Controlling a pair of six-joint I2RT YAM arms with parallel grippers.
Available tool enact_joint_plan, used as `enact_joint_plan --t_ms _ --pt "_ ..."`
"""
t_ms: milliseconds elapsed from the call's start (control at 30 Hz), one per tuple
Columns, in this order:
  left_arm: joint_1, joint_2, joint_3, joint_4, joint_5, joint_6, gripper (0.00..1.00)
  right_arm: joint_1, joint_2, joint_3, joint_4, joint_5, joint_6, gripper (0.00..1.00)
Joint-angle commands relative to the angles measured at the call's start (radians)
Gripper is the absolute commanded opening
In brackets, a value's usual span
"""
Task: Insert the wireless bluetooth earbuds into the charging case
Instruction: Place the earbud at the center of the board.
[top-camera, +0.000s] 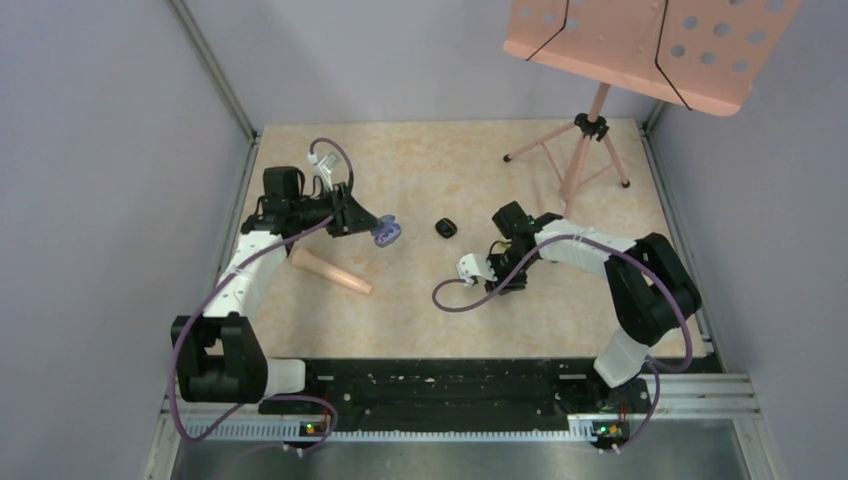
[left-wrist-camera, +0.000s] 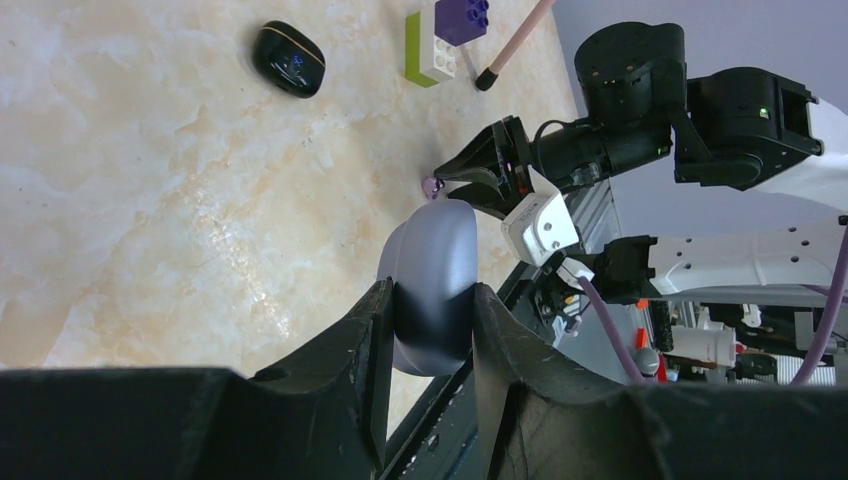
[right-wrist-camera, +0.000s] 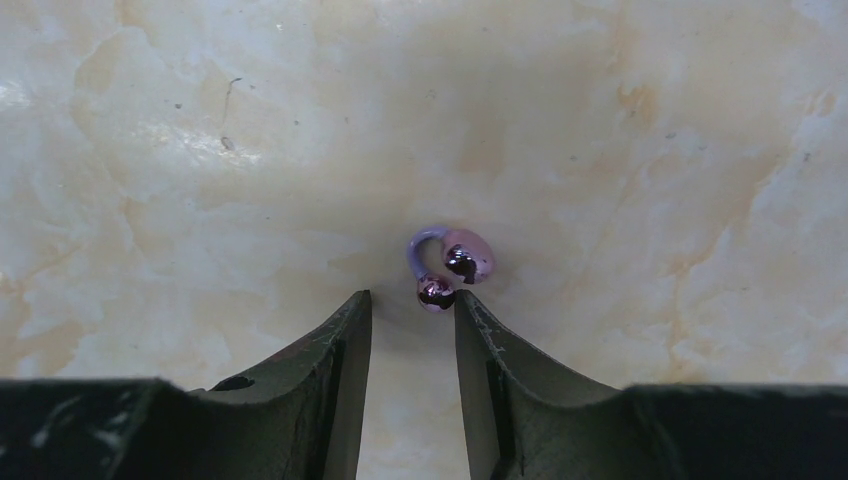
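My left gripper (top-camera: 372, 228) (left-wrist-camera: 432, 300) is shut on a pale purple charging case (top-camera: 387, 233) (left-wrist-camera: 430, 260) and holds it over the table's left half. One pale purple ring-like earbud (right-wrist-camera: 448, 262) lies on the marbled table, just beyond my right gripper's (right-wrist-camera: 412, 300) right fingertip. It also shows in the left wrist view (left-wrist-camera: 432, 185). My right gripper (top-camera: 493, 258) is open, low over the table, with nothing between its jaws. A closed black case (top-camera: 446, 227) (left-wrist-camera: 288, 58) lies between the arms. The black earbuds and the second purple one are out of view.
A purple-white-and-green block (left-wrist-camera: 440, 40) stands on the table beyond the black case, near a tripod foot (left-wrist-camera: 487, 78). A peach cone-shaped stick (top-camera: 330, 271) lies near my left arm. A pink music stand (top-camera: 650, 40) on a tripod (top-camera: 580, 150) stands at the back right.
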Motion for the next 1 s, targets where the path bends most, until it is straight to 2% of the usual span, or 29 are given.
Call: enact_joint_plan --t_ms 0,300,500,733,967 --pt "0.005 -0.038 -0.011 0.064 0.022 -0.016 0.00 0.000 0.001 0.038 -0.092 -0.037 0.033 0.37" --pt "0.005 -0.038 -0.017 0.080 0.020 -0.026 0.00 0.102 0.002 0.046 -0.101 -0.081 0.116 0.37" --pt "0.005 -0.044 -0.026 0.082 0.023 -0.027 0.00 0.125 0.036 0.096 -0.079 -0.097 0.193 0.37" --pt "0.004 -0.035 -0.020 0.080 0.029 -0.029 0.00 0.115 0.002 0.247 -0.257 -0.125 0.121 0.33" --pt "0.008 -0.030 -0.010 0.078 0.024 -0.016 0.00 0.112 0.165 0.423 -0.373 -0.056 -0.034 0.28"
